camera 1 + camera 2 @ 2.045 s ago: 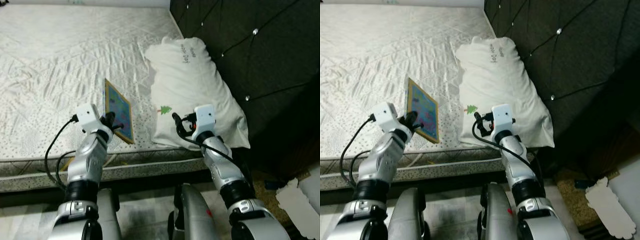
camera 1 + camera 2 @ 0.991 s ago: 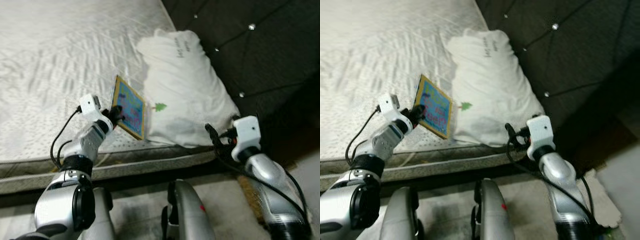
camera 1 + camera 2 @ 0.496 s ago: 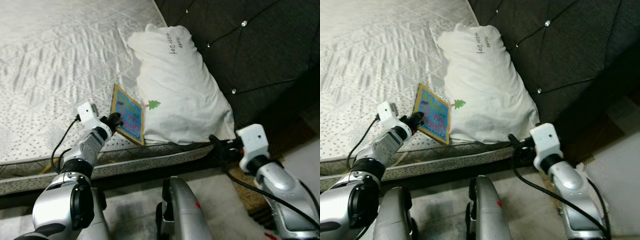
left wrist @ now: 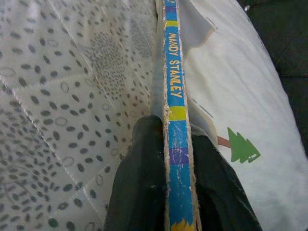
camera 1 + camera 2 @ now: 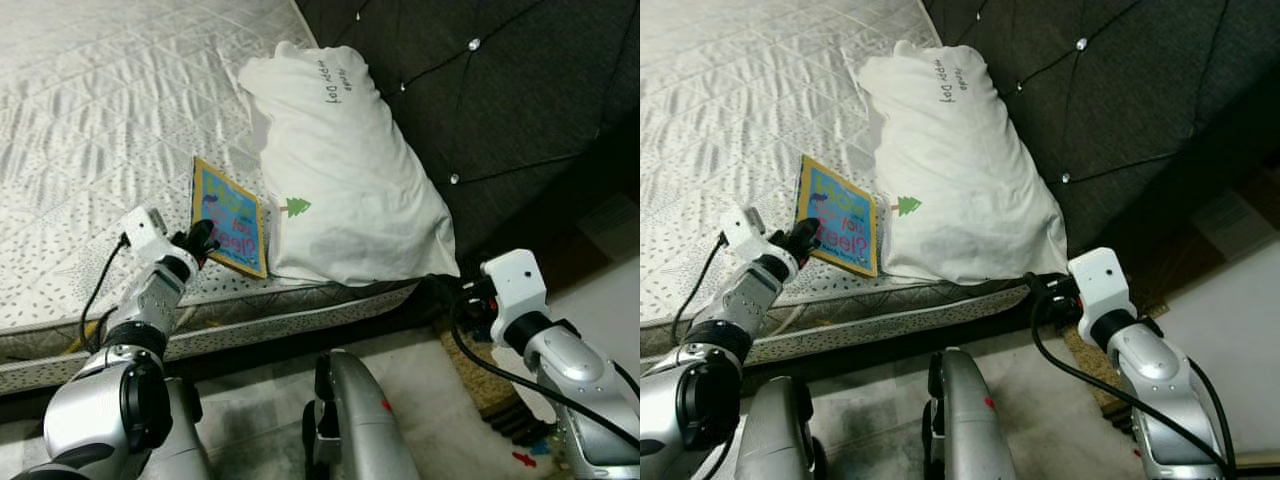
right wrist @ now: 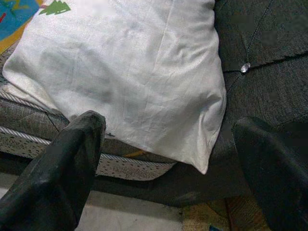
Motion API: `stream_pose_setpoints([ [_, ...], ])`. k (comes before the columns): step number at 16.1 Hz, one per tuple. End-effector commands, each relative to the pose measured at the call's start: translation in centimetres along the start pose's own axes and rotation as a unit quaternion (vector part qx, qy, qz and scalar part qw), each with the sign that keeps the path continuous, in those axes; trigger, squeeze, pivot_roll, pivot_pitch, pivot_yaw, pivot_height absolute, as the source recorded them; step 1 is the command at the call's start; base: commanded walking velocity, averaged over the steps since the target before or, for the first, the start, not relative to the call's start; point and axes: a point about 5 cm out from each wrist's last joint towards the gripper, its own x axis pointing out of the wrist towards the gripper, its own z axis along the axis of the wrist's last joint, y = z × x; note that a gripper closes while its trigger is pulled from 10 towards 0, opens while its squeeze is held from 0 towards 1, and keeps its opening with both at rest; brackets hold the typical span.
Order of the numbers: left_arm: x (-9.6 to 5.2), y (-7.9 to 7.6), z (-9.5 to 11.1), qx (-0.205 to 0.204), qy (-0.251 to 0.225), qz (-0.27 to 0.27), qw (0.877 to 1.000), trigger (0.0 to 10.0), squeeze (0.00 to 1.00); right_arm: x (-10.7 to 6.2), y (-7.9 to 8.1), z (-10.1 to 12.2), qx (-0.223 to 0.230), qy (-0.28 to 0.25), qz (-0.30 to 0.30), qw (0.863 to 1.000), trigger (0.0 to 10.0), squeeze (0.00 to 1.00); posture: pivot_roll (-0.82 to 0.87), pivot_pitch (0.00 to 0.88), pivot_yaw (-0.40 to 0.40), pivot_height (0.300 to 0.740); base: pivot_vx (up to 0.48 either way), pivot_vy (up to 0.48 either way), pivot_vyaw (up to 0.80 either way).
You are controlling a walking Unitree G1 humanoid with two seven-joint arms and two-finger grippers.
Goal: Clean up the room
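Two silver arms reach forward from the robot's body toward the near edge of the white quilted mattress [image 5: 90, 130]. The left gripper [image 5: 203, 240] pinches the near edge of a thin blue picture book with a yellow border [image 5: 229, 216], one black finger on each side of it. The book stands tilted up off the mattress near that edge, just beside the white pillow with a small green tree print [image 5: 345, 185]. The left wrist view looks along the book's worn spine [image 4: 176, 120], which reads "MANDY STANLEY". The right arm is bent low past the mattress's corner, and the right gripper [image 6: 168, 168] has its fingers spread wide, holding nothing, aimed at the pillow's near corner. Farther off, handwriting near the pillow's far end is too small to read. Behind the pillow rises the dark tufted headboard with silver studs [image 5: 500, 90].
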Motion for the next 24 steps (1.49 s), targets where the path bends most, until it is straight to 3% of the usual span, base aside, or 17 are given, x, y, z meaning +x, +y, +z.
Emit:
stream_pose_setpoints([
  [1, 0.3, -0.6, 0.2, -0.011, -0.013, -0.016, 1.0, 10.0, 0.0, -0.3, -0.7, 0.7, -0.012, -0.006, -0.006, 1.0, 10.0, 0.0, -0.29, 0.135, -0.214, 0.595, 0.0, 0.0, 0.0],
  [3, 0.1, -0.1, 0.0, -0.017, -0.006, -0.005, 1.0, 10.0, 0.0, -0.2, -0.8, 1.0, -0.019, -0.01, -0.002, 1.0, 10.0, 0.0, -0.3, 0.136, -0.219, 0.595, 0.0, 0.0, 0.0],
  [4, 0.1, -0.1, 0.0, -0.017, -0.005, -0.002, 1.0, 10.0, 0.11, -0.2, -0.9, 1.0, -0.019, -0.01, -0.003, 1.0, 10.0, 0.0, -0.3, 0.136, -0.219, 0.595, 0.0, 0.0, 0.0],
  [5, 0.0, 0.2, 0.1, -0.017, -0.004, 0.006, 1.0, 10.0, 0.89, -0.2, -0.9, 1.0, -0.02, -0.011, -0.004, 1.0, 10.0, 0.0, -0.3, 0.135, -0.219, 0.595, 0.0, 0.0, 0.0],
  [6, 0.0, 0.3, 0.2, -0.02, -0.005, 0.008, 1.0, 10.0, 1.0, -0.1, -1.0, 1.1, -0.02, -0.011, -0.005, 1.0, 10.0, 0.0, -0.3, 0.134, -0.218, 0.595, 0.0, 0.0, 0.0],
  [15, -1.0, 2.7, 1.5, -0.018, -0.018, 0.074, 0.997, 10.0, 1.0, 0.8, -0.5, 1.3, -0.019, -0.021, -0.001, 1.0, 10.0, 0.0, -0.28, 0.12, -0.209, 0.595, 0.0, 0.0, 0.0],
  [20, -1.7, 4.3, 1.9, 0.014, 0.005, 0.13, 0.991, 10.0, 1.0, 2.1, 0.7, 1.4, -0.007, -0.033, 0.006, 0.999, 10.0, 0.0, -0.23, 0.1, -0.186, 0.595, 0.0, 0.0, 0.0],
  [24, -1.8, 4.4, 2.7, 0.019, -0.009, 0.131, 0.991, 10.0, 1.0, 4.1, 1.9, 1.8, 0.014, -0.056, 0.008, 0.998, 10.0, 0.0, -0.15, 0.077, -0.152, 0.595, 0.0, 0.0, 0.0],
])
